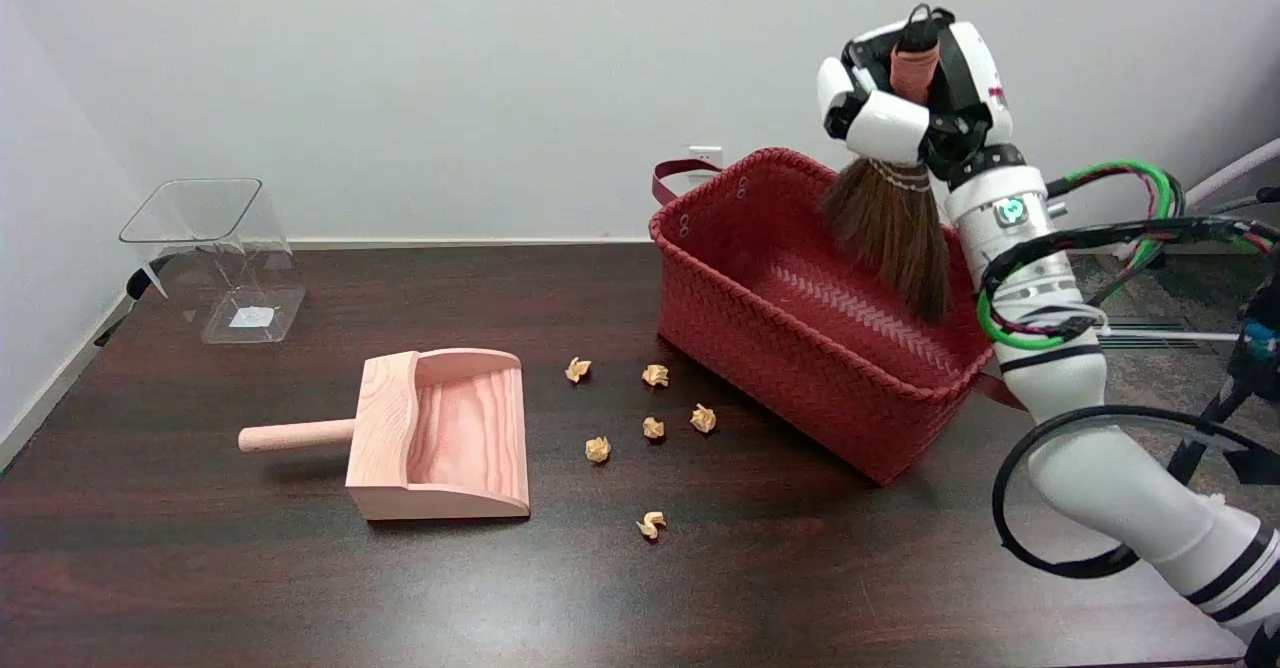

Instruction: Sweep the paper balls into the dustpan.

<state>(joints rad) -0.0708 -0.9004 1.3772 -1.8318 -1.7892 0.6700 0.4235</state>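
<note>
Well below and to the left of the right hand (905, 88), six small crumpled paper balls (651, 429) lie loose on the dark wooden table (200, 578), all apart from one another and none yet in the dustpan. The wooden dustpan (450, 438) sits just beyond them, farther left from the hand, its open mouth turned toward the balls and its round handle pointing away. The hand itself is wrapped around the reddish handle of a small hand broom (895, 223), fingers closed on the grip, with the brown bristles hanging down over the open red woven basket (800, 348) directly beneath it. The bristles seem clear of the basket floor, though whether they brush its far wall cannot be told. Judging from this, the step in hand is fetching the tool: the broom is held and raised over the basket, and no sweeping has begun. The next move likely calls for carrying the broom up and left over the basket's near rim, setting the bristles on the table on the basket side of the balls, and then drawing them toward the dustpan's mouth. Farthest from the hand, at the table's far left corner, a clear plastic container (215, 248) stands out of the way.
</note>
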